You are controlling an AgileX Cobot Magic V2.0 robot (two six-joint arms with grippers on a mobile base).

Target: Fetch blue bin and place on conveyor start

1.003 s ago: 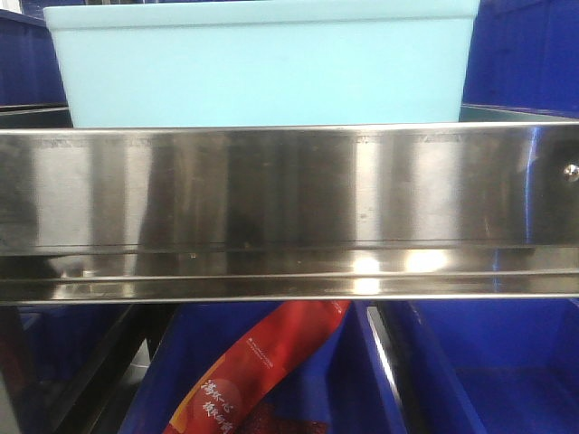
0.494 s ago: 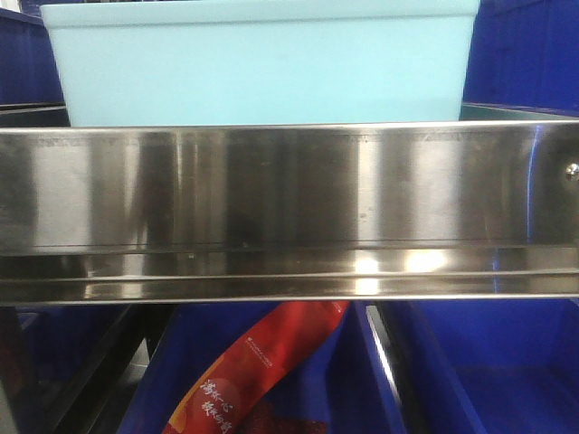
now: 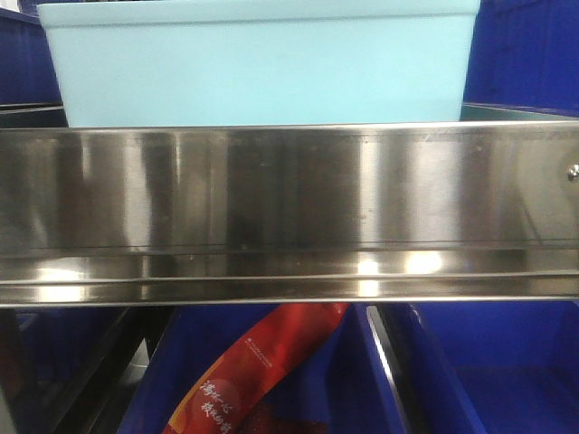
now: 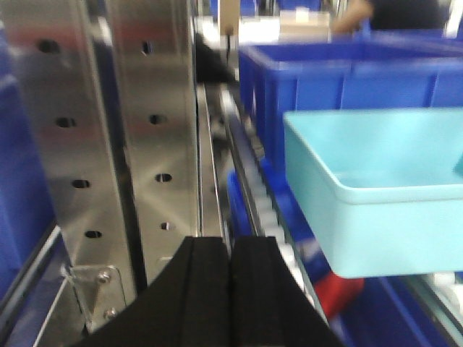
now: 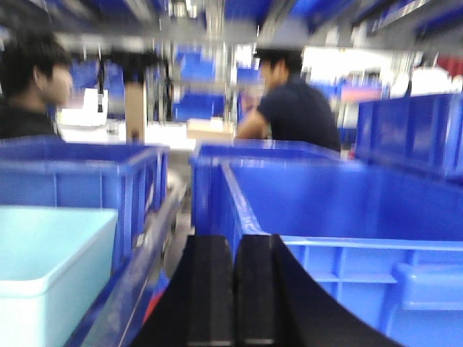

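Note:
The blue bin (image 3: 262, 63), a light aqua tub, rests on the steel rack just behind its shiny front rail (image 3: 289, 212). The left wrist view shows the blue bin (image 4: 376, 195) at the right, on the rollers; my left gripper (image 4: 230, 249) is shut and empty, to the left of it and apart from it. In the right wrist view a corner of the blue bin (image 5: 51, 267) sits at lower left; my right gripper (image 5: 234, 249) is shut with nothing held, to its right. The conveyor start is out of view.
Dark blue crates (image 5: 325, 238) stand beside and behind the tub, and more (image 3: 488, 371) sit on the shelf below with a red packet (image 3: 262, 371). A perforated steel upright (image 4: 108, 159) stands left of the left gripper. Two people (image 5: 296, 108) are in the background.
The front view has barely shifted; the aqua tub sits a touch higher in the picture and reflections on the rail have moved slightly.

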